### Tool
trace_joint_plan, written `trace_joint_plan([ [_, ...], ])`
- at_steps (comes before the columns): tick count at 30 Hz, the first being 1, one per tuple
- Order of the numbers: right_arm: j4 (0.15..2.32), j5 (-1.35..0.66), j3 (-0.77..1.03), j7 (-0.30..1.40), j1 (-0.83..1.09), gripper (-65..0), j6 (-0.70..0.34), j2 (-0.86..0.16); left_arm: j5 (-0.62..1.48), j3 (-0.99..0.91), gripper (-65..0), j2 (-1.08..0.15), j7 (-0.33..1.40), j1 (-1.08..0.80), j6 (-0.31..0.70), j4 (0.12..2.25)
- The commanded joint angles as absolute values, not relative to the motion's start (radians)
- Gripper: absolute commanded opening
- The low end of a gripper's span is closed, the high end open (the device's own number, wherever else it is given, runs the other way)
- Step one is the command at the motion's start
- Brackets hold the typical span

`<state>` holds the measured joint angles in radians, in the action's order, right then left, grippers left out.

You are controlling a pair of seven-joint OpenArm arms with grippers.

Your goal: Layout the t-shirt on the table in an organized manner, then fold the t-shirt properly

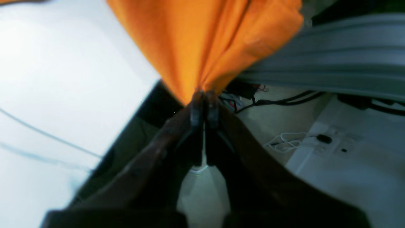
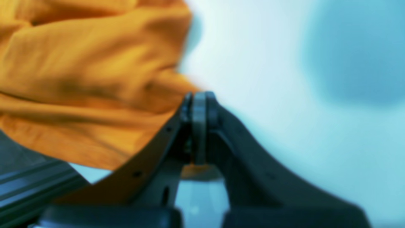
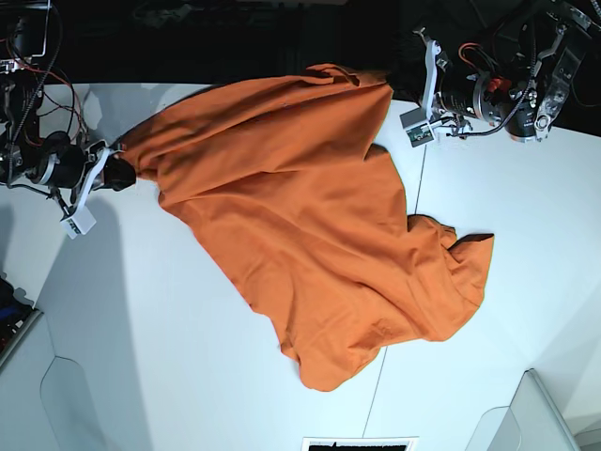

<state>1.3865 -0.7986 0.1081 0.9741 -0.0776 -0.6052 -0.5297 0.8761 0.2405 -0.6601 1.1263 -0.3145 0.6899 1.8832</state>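
We are viewing a white table (image 3: 188, 376) against a dark backdrop. The t-shirt (image 3: 310, 235) is lying crumpled across its middle, running from 10 toward 5 o'clock. The right claw (image 3: 120, 173) is pinching one corner at 9 o'clock; the left claw (image 3: 399, 89) is clamping cloth at 1 o'clock.

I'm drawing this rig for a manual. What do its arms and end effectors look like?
Both end effectors, left and right, have dark curved fingers tapering to narrow tips. In the base view the arms are black and silver metal with white brackets, red and black cables, and a small white tag by each wrist.
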Motion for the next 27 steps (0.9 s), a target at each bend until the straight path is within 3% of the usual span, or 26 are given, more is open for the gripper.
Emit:
trace_joint_plan([
  [1, 1.396, -0.835, 0.116, 0.965, -0.094, -65.0, -0.598, -0.548, 0.905, 0.233, -65.0, -0.674, 1.128, -0.318, 0.698, 1.905],
  [9, 1.396, -0.850, 0.116, 0.965, -0.106, -65.0, -0.598, -0.548, 0.968, 0.233, -64.7, -0.673, 1.172, -0.385, 0.698, 2.030],
  [13, 1.396, -0.854, 0.116, 0.965, -0.120, -65.0, -0.598, -0.548, 0.962, 0.233, -43.2, -0.673, 1.172, -0.420, 0.698, 2.050],
  [15, 1.396, -0.856, 0.116, 0.964, -0.133, -65.0, -0.598, -0.548, 0.962, 0.233, -37.2, -0.673, 1.172, -0.433, 0.698, 2.050],
  [20, 1.396, -0.857, 0.116, 0.964, -0.192, -65.0, -0.598, -0.548, 0.938, 0.195, -36.8, -0.674, 1.172, -0.435, 0.698, 2.050],
  [27, 1.396, -0.855, 0.115, 0.930, -0.279, -65.0, -0.599, -0.525, 0.939, -0.062, -36.8, -0.673, 1.070, -0.433, 0.698, 2.050],
])
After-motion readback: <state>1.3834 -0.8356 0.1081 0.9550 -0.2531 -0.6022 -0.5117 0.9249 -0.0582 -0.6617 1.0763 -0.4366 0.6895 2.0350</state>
